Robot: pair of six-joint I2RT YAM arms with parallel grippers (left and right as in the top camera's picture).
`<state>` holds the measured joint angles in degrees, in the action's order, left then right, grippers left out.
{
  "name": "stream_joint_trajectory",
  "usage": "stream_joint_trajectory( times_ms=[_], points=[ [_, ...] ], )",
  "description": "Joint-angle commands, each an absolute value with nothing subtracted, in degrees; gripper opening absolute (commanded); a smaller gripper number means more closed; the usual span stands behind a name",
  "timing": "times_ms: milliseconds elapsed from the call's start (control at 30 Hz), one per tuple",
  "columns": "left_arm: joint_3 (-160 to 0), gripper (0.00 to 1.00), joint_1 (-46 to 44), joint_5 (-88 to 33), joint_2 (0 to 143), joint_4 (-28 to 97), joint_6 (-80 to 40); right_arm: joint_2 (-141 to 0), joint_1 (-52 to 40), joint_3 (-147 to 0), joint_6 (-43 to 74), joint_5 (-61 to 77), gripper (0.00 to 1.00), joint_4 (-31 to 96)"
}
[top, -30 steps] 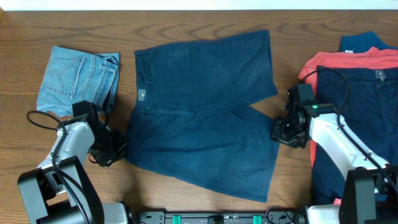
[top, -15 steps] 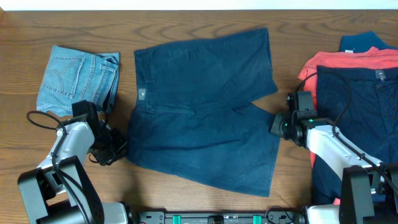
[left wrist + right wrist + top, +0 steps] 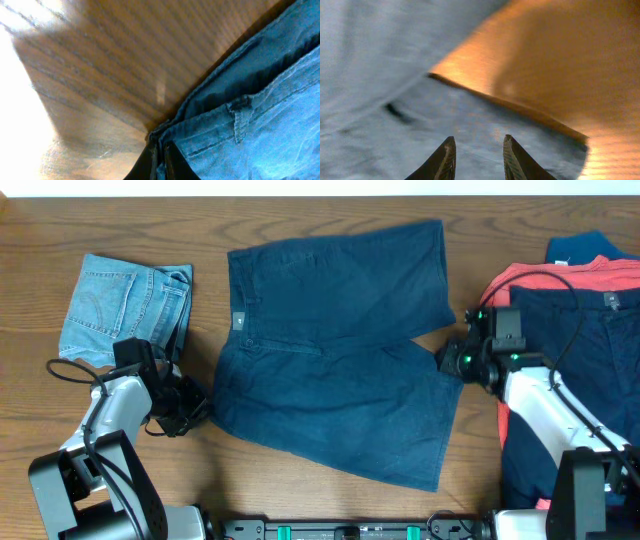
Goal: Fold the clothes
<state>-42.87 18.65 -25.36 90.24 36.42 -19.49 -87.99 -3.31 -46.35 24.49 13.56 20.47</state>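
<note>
Dark navy shorts point(image 3: 340, 350) lie spread flat across the middle of the table, waistband to the left with a small pale label point(image 3: 239, 319). My left gripper point(image 3: 200, 406) is at the waistband's lower corner. In the left wrist view its fingers point(image 3: 159, 161) are shut on a fold of the shorts' edge point(image 3: 260, 125), beside a belt loop. My right gripper point(image 3: 450, 362) hovers at the crotch notch between the two legs. In the right wrist view it point(image 3: 479, 145) stands open over the navy cloth point(image 3: 395, 75), with nothing pinched between the fingertips point(image 3: 451, 150).
A folded light-blue denim garment point(image 3: 125, 308) lies at the far left, close to my left arm. A pile of clothes sits at the right edge: coral-red point(image 3: 560, 275), navy point(image 3: 590, 330) and a blue piece point(image 3: 580, 245). Bare wood point(image 3: 300, 510) runs along the front.
The shorts have slid up and to the right on the table. My right gripper moved up along with them, and my left gripper shifted slightly right.
</note>
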Motion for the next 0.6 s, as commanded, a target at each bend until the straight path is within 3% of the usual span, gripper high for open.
stream_joint_trajectory(
  times_ms=[0,100,133,200,300,500,567],
  points=[
    [-42.65,0.07,18.9,-23.94,90.59,38.11,-18.7,-86.48,-2.68,-51.18,22.39,19.73,0.29,24.05],
    [-42.65,0.15,18.9,-23.57,90.54,39.64,-16.51,-86.48,-2.7,-54.04,21.41,19.75,0.29,29.15],
    [-42.85,0.23,18.9,-24.53,90.48,40.38,-14.04,-86.48,-2.7,-54.68,20.6,19.75,0.3,30.06],
    [-44.38,0.58,18.9,-24.84,89.84,44.8,-10.79,-86.48,-2.68,-55.94,18.98,19.73,0.3,31.68],
    [-47.33,0.75,18.9,-24.27,87.64,49.43,-8.97,-86.48,-2.68,-56.88,17.89,19.7,0.3,32.8],
    [-51.94,0.81,17.17,-23.16,80.51,45.8,-5.52,-86.48,-2.68,-57.01,17.93,19.44,0.31,32.95],
    [-51.99,0.69,15.09,-23.16,79.44,41.34,-4.91,-86.48,-2.68,-57.01,17.93,18.59,0.31,33.04]
  ],
)
